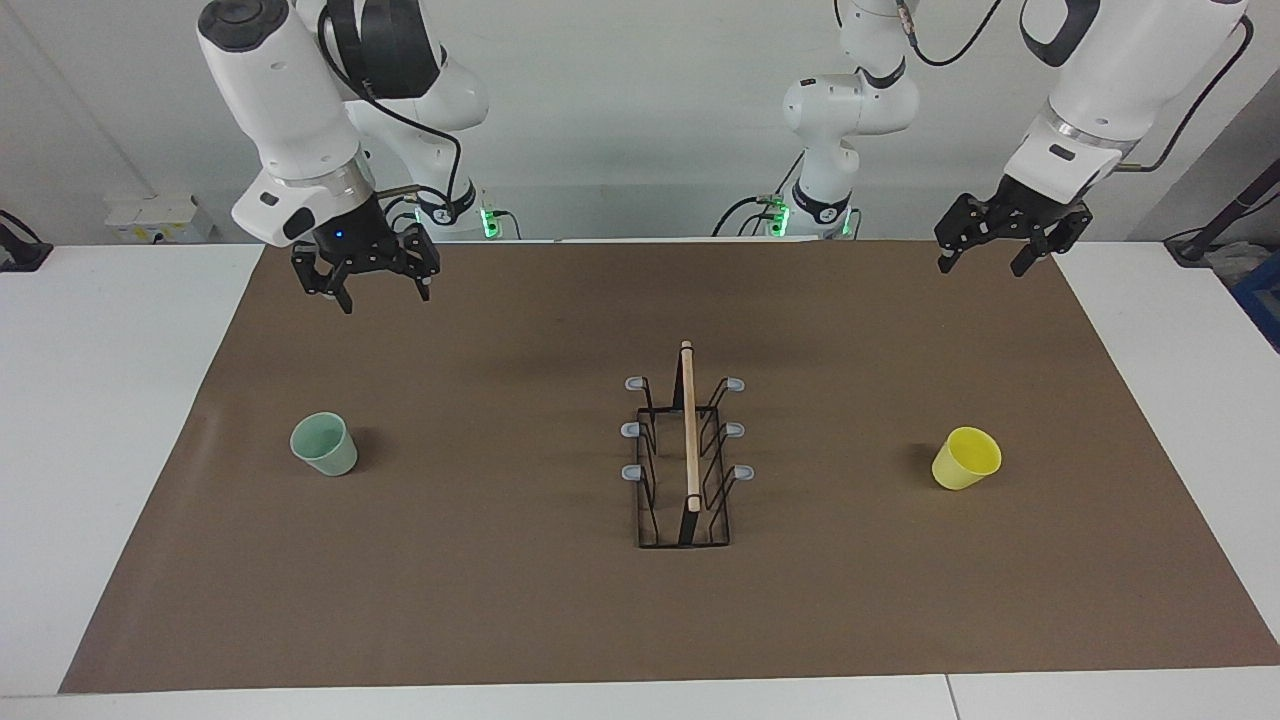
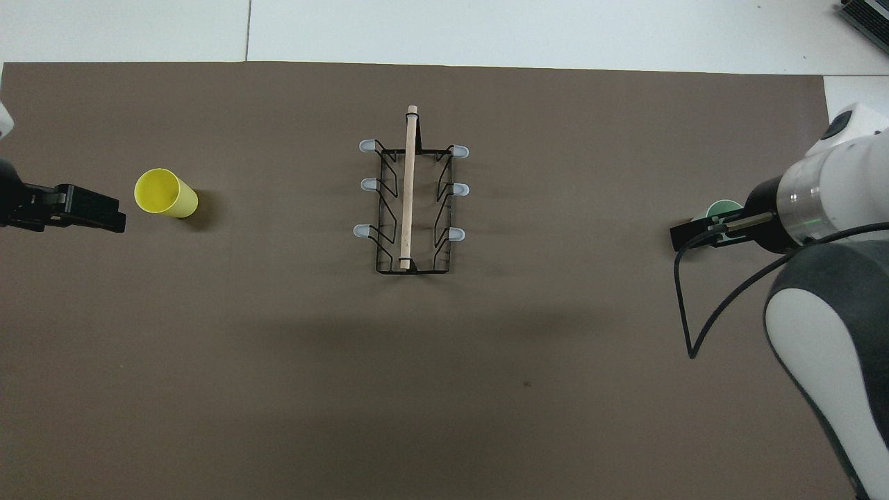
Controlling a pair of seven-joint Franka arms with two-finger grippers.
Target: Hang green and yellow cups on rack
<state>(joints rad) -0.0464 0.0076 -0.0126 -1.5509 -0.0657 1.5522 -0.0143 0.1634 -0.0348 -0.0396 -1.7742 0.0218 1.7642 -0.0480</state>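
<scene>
A pale green cup (image 1: 323,445) stands upright on the brown mat toward the right arm's end. In the overhead view the green cup (image 2: 722,207) is half covered by my raised right gripper (image 2: 686,235). The facing view shows that right gripper (image 1: 385,298) open, empty and well above the mat. Toward the left arm's end a yellow cup (image 1: 966,458) (image 2: 165,193) stands upright. My left gripper (image 1: 982,267) (image 2: 104,217) hangs open and empty over the mat, apart from that cup. The black wire rack (image 1: 685,470) (image 2: 410,208) stands mid-mat with nothing on its grey-tipped pegs.
The brown mat (image 1: 500,600) covers most of a white table (image 1: 100,450). A black cable (image 2: 684,312) loops down from the right arm over the mat. Both arm bases stand at the table's edge nearest the robots.
</scene>
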